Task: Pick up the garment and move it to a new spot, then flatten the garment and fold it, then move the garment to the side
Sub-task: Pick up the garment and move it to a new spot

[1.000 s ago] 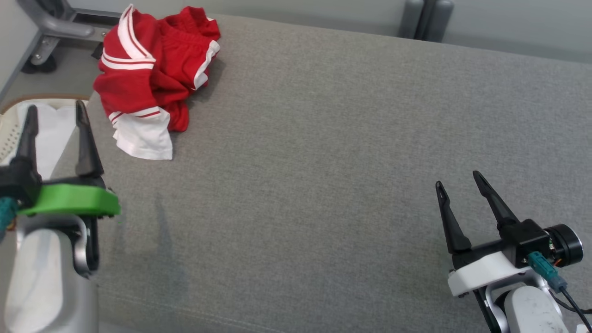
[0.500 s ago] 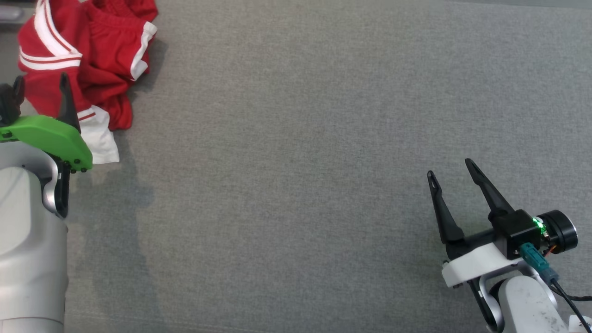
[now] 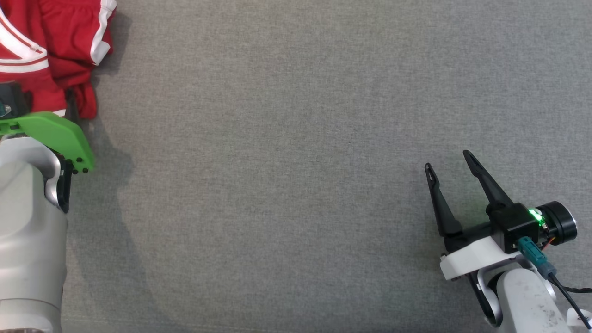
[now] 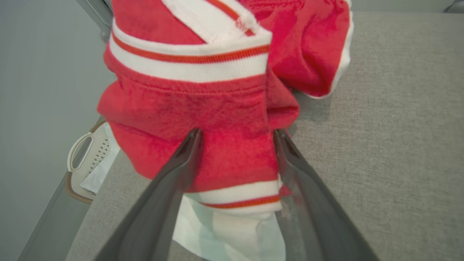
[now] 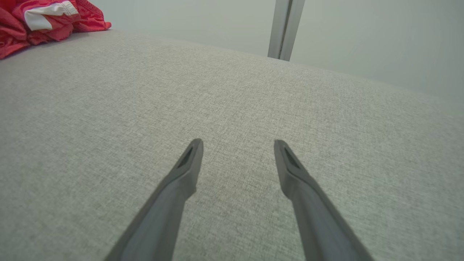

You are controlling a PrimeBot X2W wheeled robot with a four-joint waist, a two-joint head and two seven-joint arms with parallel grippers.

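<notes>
A crumpled red garment [image 3: 46, 37] with white and red-striped bands lies at the far left of the grey upholstered surface [image 3: 286, 162]. My left gripper [image 3: 39, 99], on its green mount, reaches into the garment's near edge. In the left wrist view this gripper [image 4: 235, 136] is open, with its two fingers standing either side of a red fold of the garment [image 4: 217, 119]. My right gripper [image 3: 447, 160] hovers open at the lower right, far from the cloth, with nothing between its fingers [image 5: 237, 142]. The garment [image 5: 21, 25] shows at the top left corner of the right wrist view.
A white basket [image 4: 85, 159] with a brown rim stands below the surface's left edge, beside a pale wall. A grey metal post [image 5: 284, 29] rises behind the far edge. Bare grey fabric stretches between the two grippers.
The head camera has tilted down and shifted the whole picture. My left gripper has advanced onto the garment until its fingers straddle a fold. The right gripper has barely moved.
</notes>
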